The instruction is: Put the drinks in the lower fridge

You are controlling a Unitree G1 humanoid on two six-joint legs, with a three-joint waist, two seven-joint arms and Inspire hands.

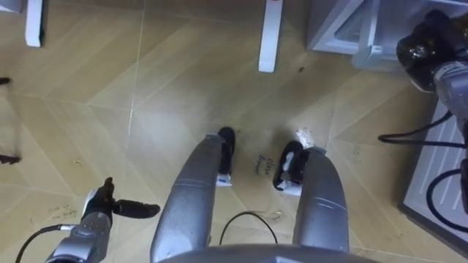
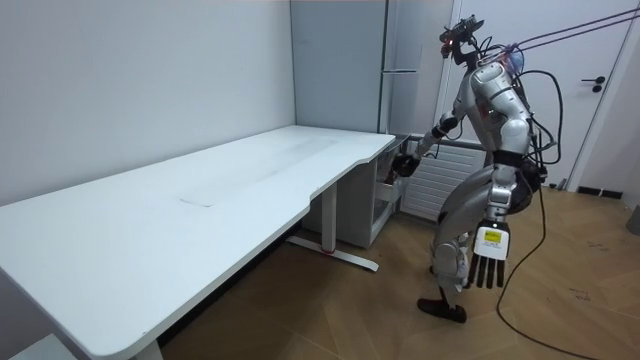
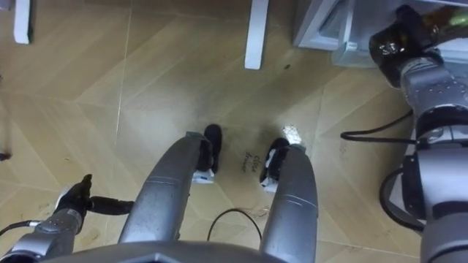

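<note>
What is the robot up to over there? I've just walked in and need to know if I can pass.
The robot stands at the end of the long white desk, leaning towards the tall grey fridge. Its right hand reaches out to the low grey compartment beside the desk's leg; it is most likely gripping something. Its left hand hangs open and empty at its side.

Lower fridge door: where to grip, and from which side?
The lower fridge is already open with its drawer pulled out, so there is no need to grip the door; come in from the robot's right front, where the right hand is. The left hand hangs open.
</note>
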